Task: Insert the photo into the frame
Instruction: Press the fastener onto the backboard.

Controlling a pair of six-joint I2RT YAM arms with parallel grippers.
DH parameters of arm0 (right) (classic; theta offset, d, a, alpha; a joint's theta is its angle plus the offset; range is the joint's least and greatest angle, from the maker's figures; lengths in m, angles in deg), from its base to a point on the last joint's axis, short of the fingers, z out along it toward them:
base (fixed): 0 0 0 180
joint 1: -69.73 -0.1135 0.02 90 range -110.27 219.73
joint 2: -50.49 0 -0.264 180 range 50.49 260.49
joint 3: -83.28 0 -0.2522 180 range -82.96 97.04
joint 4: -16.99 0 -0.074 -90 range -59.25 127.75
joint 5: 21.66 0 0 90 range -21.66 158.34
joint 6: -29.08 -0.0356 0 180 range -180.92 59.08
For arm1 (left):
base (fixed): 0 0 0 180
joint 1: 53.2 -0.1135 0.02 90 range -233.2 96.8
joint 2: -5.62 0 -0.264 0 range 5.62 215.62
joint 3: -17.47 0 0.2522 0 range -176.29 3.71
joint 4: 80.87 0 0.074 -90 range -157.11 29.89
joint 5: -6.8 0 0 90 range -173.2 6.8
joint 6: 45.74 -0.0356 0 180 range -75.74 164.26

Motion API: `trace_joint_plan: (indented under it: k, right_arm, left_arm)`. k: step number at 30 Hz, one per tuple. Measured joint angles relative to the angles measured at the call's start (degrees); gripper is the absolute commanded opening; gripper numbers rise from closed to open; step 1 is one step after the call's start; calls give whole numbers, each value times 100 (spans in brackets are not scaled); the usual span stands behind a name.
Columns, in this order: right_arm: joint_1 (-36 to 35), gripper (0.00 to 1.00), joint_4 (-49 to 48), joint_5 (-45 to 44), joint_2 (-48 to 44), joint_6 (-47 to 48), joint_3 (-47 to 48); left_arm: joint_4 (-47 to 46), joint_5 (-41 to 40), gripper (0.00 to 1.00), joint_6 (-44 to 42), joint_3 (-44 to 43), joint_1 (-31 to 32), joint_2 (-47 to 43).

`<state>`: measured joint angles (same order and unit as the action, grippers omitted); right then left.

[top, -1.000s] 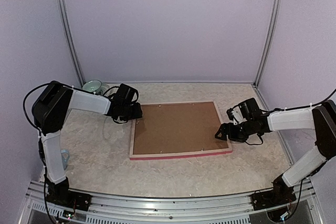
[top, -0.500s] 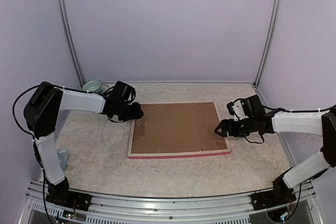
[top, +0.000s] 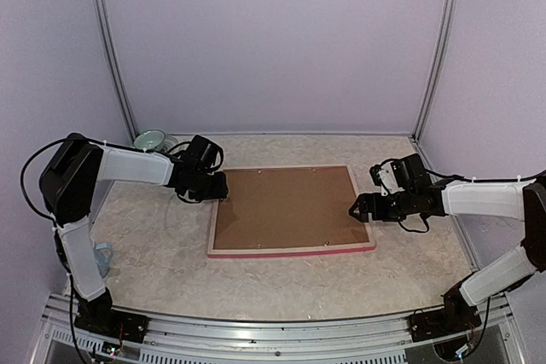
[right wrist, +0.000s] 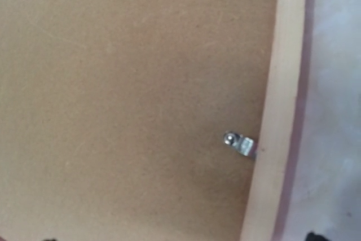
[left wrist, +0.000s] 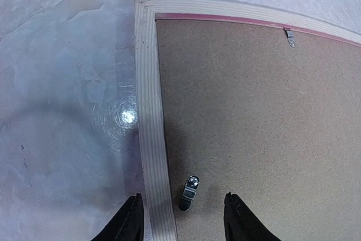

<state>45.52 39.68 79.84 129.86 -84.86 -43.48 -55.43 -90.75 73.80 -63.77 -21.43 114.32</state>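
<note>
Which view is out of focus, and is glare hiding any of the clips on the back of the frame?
Right wrist view: soft, out of focus, but the right-side clip beside the frame rail is readable. Left wrist view: sharp; one glare spot on the table, clear of the left-side clip. Top view: even light, no glare on the frame.
</note>
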Motion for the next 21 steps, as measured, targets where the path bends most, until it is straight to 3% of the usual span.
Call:
trace_joint_plan:
  k: [21]
  right_arm:
    - [0, 99, -4, -44, 74, -66, 33]
  left_arm:
    - [-50, -31, 41, -109, 87, -31, 153]
